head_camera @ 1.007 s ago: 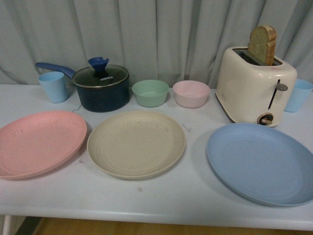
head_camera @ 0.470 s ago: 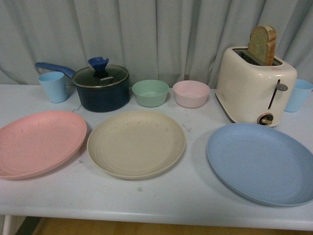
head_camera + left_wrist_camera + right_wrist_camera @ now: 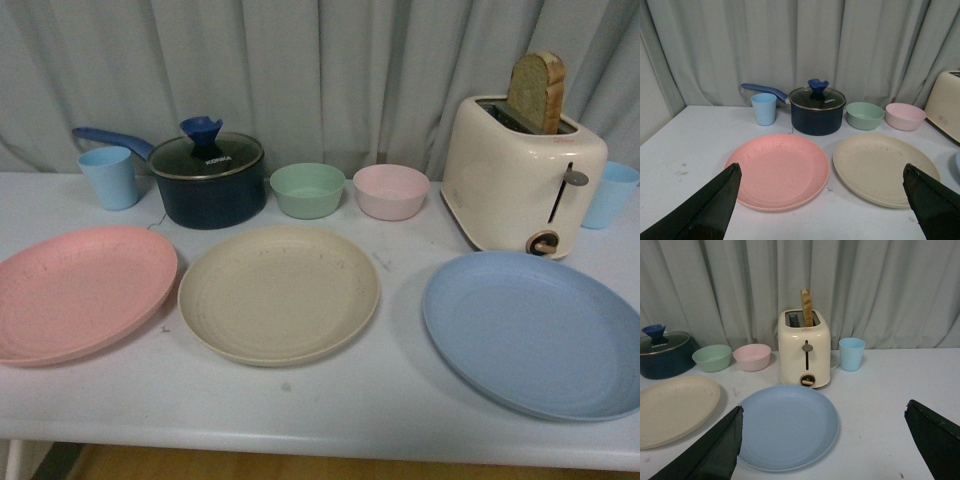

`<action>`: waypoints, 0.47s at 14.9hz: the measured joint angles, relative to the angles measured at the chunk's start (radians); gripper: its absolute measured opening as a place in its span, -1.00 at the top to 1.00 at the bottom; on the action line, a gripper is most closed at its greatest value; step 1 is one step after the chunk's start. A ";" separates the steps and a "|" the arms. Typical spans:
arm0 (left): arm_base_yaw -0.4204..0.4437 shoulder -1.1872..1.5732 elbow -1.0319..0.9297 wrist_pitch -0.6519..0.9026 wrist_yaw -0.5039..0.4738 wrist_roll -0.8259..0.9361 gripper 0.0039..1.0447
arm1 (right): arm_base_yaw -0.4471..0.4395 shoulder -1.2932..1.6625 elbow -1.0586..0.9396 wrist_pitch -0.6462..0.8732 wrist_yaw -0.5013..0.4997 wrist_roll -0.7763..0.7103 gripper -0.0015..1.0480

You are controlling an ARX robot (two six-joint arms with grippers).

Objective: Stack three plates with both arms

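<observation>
Front: pink plate (image 3: 80, 292) 9 o'clock, beige plate (image 3: 278, 292) centre, blue plate (image 3: 535, 332) 4 o'clock, apart on counter (image 3: 400, 395), unstacked. Left wrist: left pincer (image 3: 821, 170) spread wide, empty, facing pink plate, likely readying a rim grab. Right wrist: right pincer (image 3: 825, 407) same, facing blue plate

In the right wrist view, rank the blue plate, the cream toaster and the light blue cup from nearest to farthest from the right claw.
From the right claw:
1. Large round matte blue plate, just ahead of it.
2. Cream toaster, behind the plate.
3. Light blue cup, farthest back, beside the toaster.
</observation>
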 joint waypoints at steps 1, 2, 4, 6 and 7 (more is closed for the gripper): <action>0.000 0.000 0.000 0.000 0.000 0.000 -0.88 | 0.000 0.000 0.000 0.000 0.000 0.000 -0.87; 0.000 0.000 0.000 0.000 0.000 0.000 -0.88 | 0.000 0.000 0.000 0.000 0.000 0.000 -0.87; 0.000 0.000 0.000 0.000 0.000 0.000 -0.88 | 0.000 0.000 0.000 0.000 0.000 0.000 -0.87; 0.000 0.000 0.000 0.000 0.000 0.000 -0.88 | 0.000 0.000 0.000 0.000 0.000 0.000 -0.87; 0.000 0.000 0.000 0.000 0.000 0.000 -0.88 | 0.000 0.000 0.000 0.000 0.000 0.000 -0.87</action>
